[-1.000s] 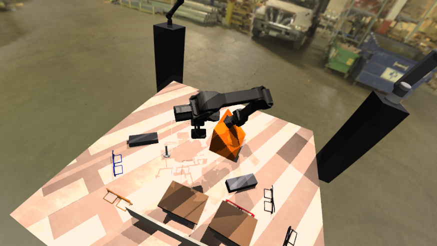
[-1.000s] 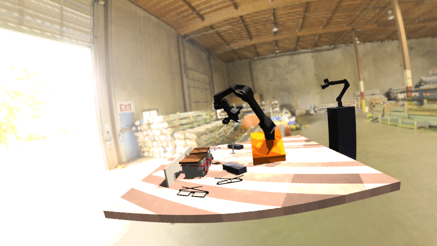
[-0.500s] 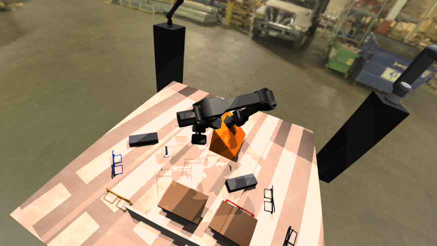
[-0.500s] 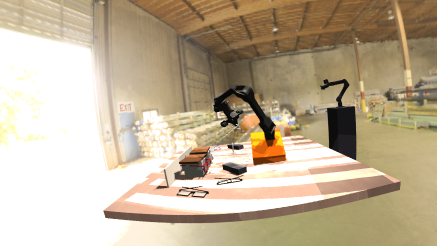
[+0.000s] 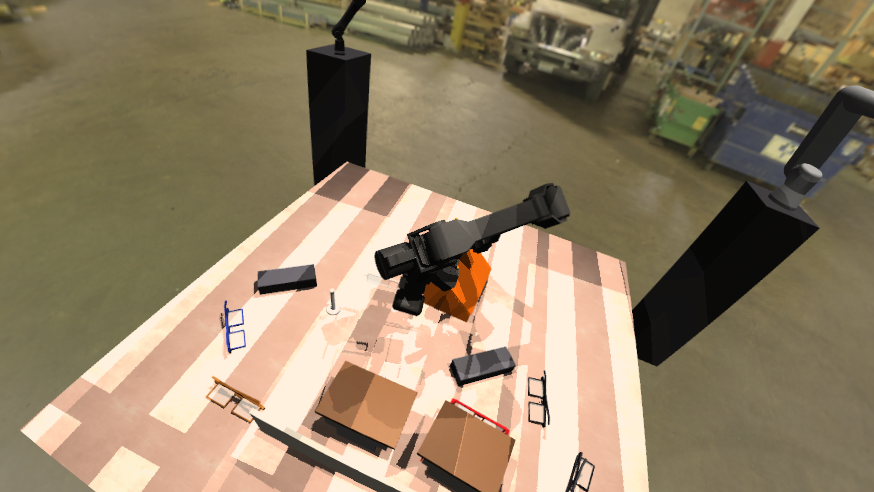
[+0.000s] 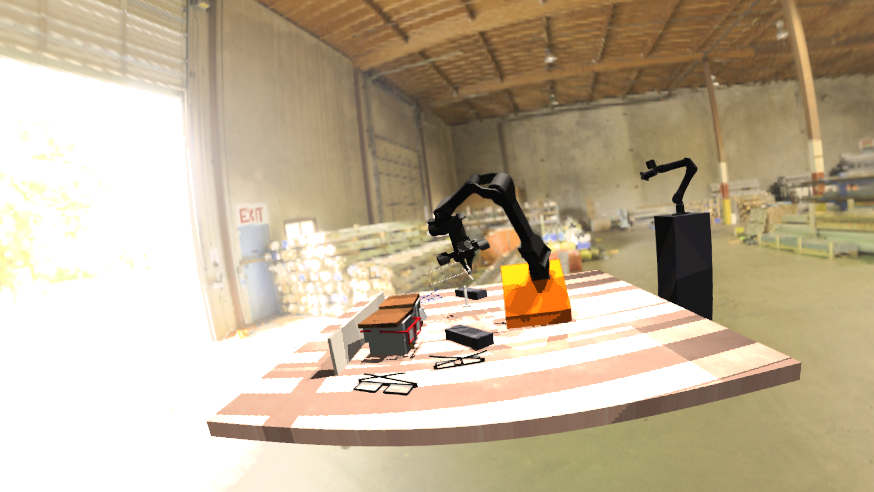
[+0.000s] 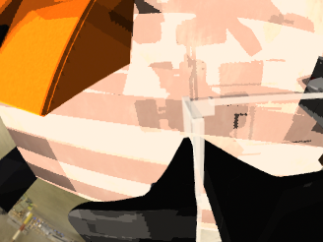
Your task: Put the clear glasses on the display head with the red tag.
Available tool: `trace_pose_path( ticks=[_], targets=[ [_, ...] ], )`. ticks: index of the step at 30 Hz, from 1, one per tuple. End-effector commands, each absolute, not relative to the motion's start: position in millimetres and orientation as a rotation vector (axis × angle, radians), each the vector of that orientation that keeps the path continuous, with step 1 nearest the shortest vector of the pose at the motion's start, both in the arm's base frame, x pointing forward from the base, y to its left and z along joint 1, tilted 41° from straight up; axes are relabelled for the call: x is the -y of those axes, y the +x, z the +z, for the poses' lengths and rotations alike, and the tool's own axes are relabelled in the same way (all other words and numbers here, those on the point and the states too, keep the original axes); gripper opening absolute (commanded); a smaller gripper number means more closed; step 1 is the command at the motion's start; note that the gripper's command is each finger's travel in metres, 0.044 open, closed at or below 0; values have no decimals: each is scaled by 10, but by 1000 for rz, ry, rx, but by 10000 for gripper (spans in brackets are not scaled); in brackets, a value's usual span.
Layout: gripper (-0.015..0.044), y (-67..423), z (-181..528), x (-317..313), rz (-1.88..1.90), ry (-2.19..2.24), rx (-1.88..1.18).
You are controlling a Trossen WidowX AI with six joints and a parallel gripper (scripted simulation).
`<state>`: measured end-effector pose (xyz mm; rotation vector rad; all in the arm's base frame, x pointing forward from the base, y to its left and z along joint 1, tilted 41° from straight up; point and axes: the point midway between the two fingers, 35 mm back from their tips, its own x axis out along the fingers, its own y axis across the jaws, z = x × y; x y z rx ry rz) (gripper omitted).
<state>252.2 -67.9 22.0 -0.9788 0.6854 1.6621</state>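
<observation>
The fingers are pinched narrow on the clear glasses [image 7: 197,113], held aloft at centre of the wrist view, above the counter [image 7: 98,156]. They look light, thin, slippery and fragile; gripping the frame's corner seems prudent.

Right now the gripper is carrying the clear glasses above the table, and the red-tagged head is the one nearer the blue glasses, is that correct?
Yes, that is correct. The gripper does carry the clear glasses aloft, and the red-tagged head is the empty one nearer the blue glasses; the head nearer the black glasses wears red glasses.
</observation>
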Motion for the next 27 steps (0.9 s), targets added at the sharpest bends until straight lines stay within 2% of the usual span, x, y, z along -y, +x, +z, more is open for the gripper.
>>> trace_pose_path(
  ticks=[1, 12, 27],
  targets=[
    [0, 2545, 233, 482, 1591, -924, -671],
    [0, 2517, 265, -51, 1455, -731, -617],
    [0, 2520, 117, -145, 1442, -723, -601]
  ],
)
